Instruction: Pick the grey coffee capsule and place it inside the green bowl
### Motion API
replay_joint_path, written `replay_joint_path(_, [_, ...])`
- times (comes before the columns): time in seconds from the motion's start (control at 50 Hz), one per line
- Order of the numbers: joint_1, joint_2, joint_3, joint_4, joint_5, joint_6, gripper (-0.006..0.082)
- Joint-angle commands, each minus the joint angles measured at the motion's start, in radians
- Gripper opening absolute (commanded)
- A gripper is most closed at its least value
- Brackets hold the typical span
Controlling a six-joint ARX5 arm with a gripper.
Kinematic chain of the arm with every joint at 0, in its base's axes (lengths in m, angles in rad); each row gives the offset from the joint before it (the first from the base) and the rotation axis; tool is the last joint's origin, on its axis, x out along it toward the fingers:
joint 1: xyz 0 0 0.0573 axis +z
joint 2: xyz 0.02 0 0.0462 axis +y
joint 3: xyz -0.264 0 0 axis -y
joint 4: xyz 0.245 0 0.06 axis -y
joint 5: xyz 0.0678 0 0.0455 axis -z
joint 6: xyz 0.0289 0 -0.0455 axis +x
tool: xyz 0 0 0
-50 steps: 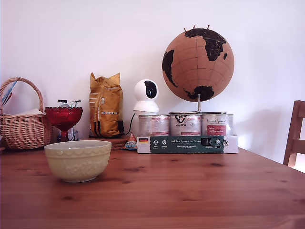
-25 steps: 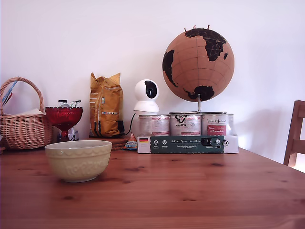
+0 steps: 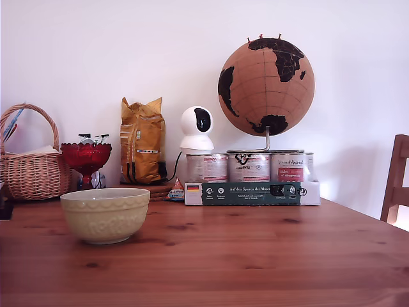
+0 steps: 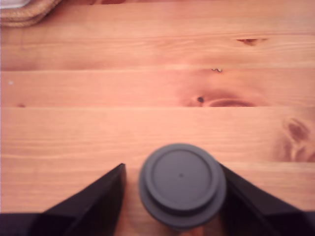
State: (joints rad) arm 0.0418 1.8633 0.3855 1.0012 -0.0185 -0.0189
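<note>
Your pincer [image 4: 179, 189] shows in the wrist view, as two dark fingers [image 4: 93, 204] flanking the grey coffee capsule [image 4: 182, 184]. One finger looks to touch the capsule's rim; the other stands just apart from it, with a sliver of wood showing between. So the jaws are spread around the capsule, not clenched on it. The capsule is seen end-on from above, a round flat face with a stepped rim, over the wooden surface [image 4: 147, 83]. It rests on the planks. Far from the capsule, at the edge of the wrist view, you see a corner of woven wicker [image 4: 27, 12].

In the exterior view the capsule can't be made out, and only a dark bit of your arm shows at the left edge. Take the green bowl [image 3: 105, 214] as your landmark there: it sits upright on the surface [image 3: 255, 256], toward the exterior view's left, and its inside is hidden from this low angle. Behind the bowl stands the red stemmed dish [image 3: 85, 158], and beside that the wicker basket [image 3: 32, 169]. Behind the bowl, toward the exterior view's right, you have a yellow bag [image 3: 142, 141], a small white camera [image 3: 197, 128], a row of tins [image 3: 249, 167] in a carton, and a cork globe [image 3: 266, 86] above them. A chair [image 3: 396, 182] shows at the far right edge.
</note>
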Motion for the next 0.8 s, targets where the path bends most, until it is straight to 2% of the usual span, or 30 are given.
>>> replay_joint_path(0.0, [0.006, 0.014, -0.007, -0.007, 0.019, 0.008, 0.0274])
replay_joint_path(0.16, [0.006, 0.012, -0.007, 0.025, 0.071, -0.018, 0.0193])
replay_joint_path(0.42, [0.004, -0.074, 0.006, 0.255, 0.305, -0.259, 0.0187])
replay_joint_path(0.5, [-0.009, -0.111, 0.027, 0.293, 0.381, -0.296, 0.0187])
replay_joint_path(0.66, [-0.086, -0.183, 0.088, 0.253, 0.514, -0.279, 0.0187])
replay_joint_path(0.78, [-0.181, -0.21, 0.137, 0.135, 0.535, -0.163, 0.0187])
